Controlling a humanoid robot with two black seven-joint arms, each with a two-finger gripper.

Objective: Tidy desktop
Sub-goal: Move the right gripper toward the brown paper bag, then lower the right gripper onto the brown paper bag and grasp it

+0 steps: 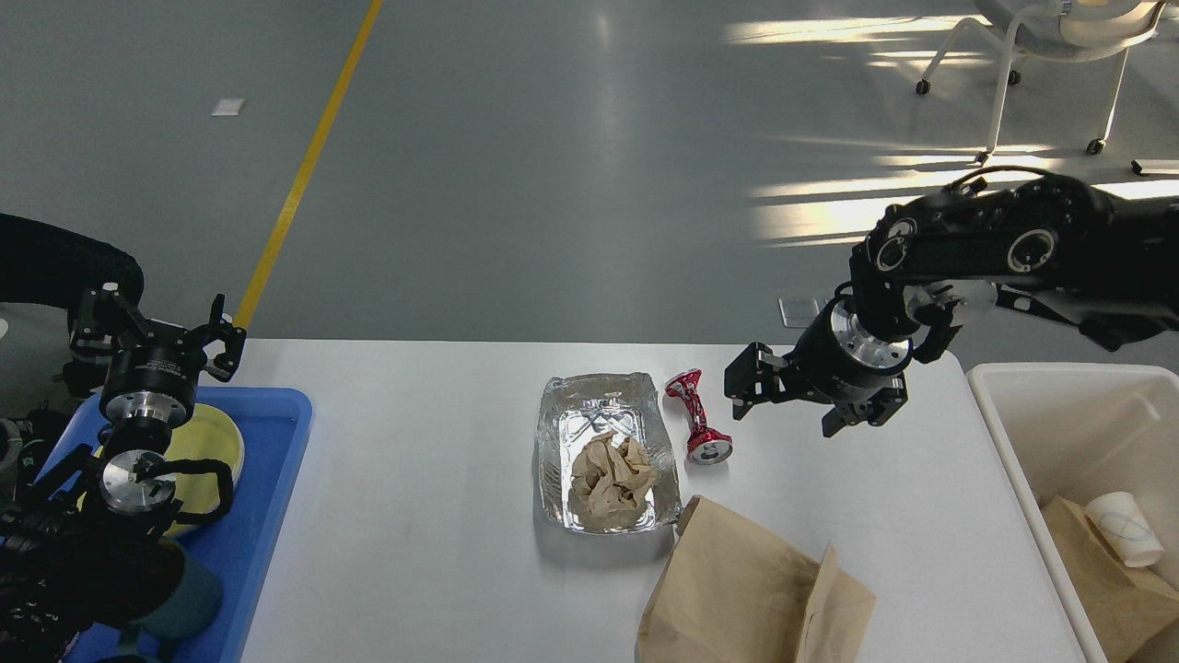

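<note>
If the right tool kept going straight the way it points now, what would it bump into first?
Probably the crushed red can. The right tool points leftward, toward it, fingers apart, with nothing between them. Depth is unclear, so it might pass above the can toward the foil tray.

The worktop (433, 516) is a broad, smooth white rectangle with rounded far corners, lying flat and level, stretching across most of the view from left to right.
</note>
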